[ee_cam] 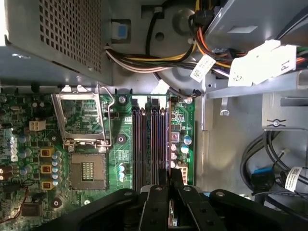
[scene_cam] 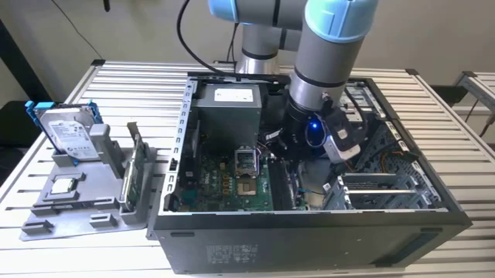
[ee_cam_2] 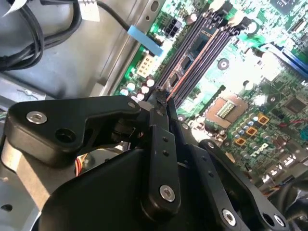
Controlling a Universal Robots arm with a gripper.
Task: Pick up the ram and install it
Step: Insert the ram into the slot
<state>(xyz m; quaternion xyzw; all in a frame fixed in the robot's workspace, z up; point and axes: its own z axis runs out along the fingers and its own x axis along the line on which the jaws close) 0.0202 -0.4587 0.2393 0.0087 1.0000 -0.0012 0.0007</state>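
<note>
The step in hand looks like the install itself: the arm reaches down from above into the open computer case (scene_cam: 309, 231), its wrist sunk inside and the gripper (ee_cam: 168, 185) poised right over the memory slots (ee_cam: 144, 144) on the green motherboard (scene_cam: 232, 185). In both wrist views the black fingers (ee_cam_2: 161, 139) are drawn close together around a thin edge. That edge is probably the ram (ee_cam_2: 162, 98), pinched between them and standing in line with the slots, though so little of it shows past the fingertips that I cannot be sure. Its lower end seems to sit at or just above the slot nearest the board's edge.

Seating it calls for keeping the stick square to the slot along its whole length and pressing straight down, since any tilt would jam one end against the latch.

On the worktop (scene_cam: 116, 87), at the exterior view's left, a grey holder (scene_cam: 77, 214) carries the hard drive (scene_cam: 69, 136) in its blue frame and a green circuit board (scene_cam: 139, 168) standing on edge.
</note>
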